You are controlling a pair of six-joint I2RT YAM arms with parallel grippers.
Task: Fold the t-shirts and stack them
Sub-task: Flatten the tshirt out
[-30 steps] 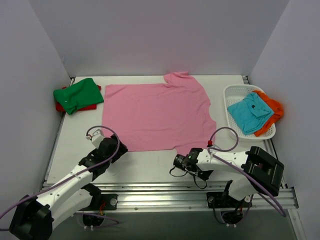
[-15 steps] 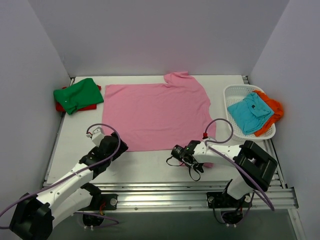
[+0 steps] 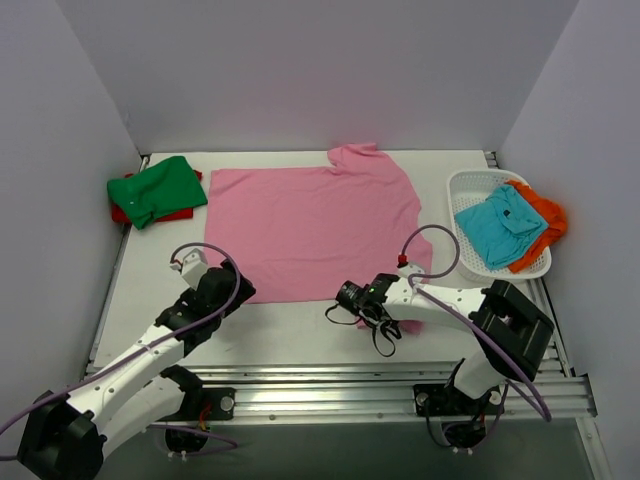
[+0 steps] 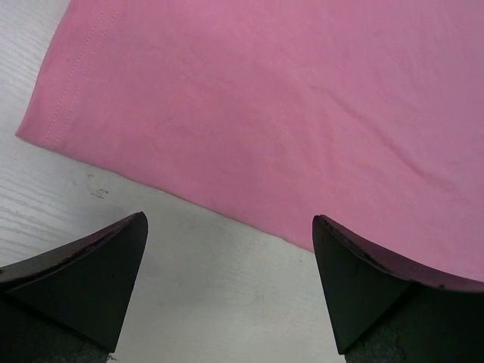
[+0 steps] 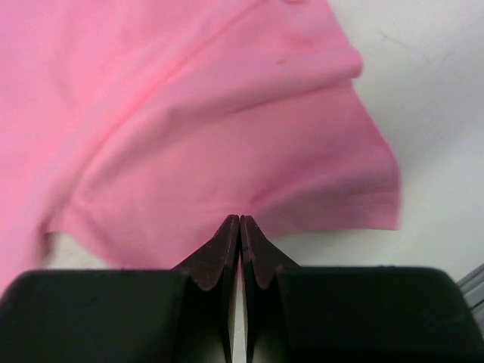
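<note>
The large pink short-sleeved cloth shirt (image 3: 310, 225) lies spread flat on the matte white table (image 3: 290, 335). It forms a broad, roughly rectangular sheet with soft, shallow creases and a line of stitching along its hem. At the far left corner, a green folded cloth shirt (image 3: 157, 190) rests on top of a red cloth shirt (image 3: 182, 213), of which only a thin edge shows. On the right, a white plastic mesh basket (image 3: 470, 185), rectangular with rounded corners and a raised rim, holds a crumpled teal cloth shirt (image 3: 498, 225) and a bunched orange cloth shirt (image 3: 545, 218) that spills over its right side.

The left gripper (image 4: 227, 227) has its dark, wedge-shaped fingers spread wide. It hovers just off the pink shirt's near left corner and holds nothing. The right gripper (image 5: 240, 221) has its fingers pressed tightly together, pinching the near edge of the pink shirt's right sleeve, where the cloth puckers into smooth folds.

In count there are 5 shirts, 1 of each colour, along with 1 basket and 2 grippers.
</note>
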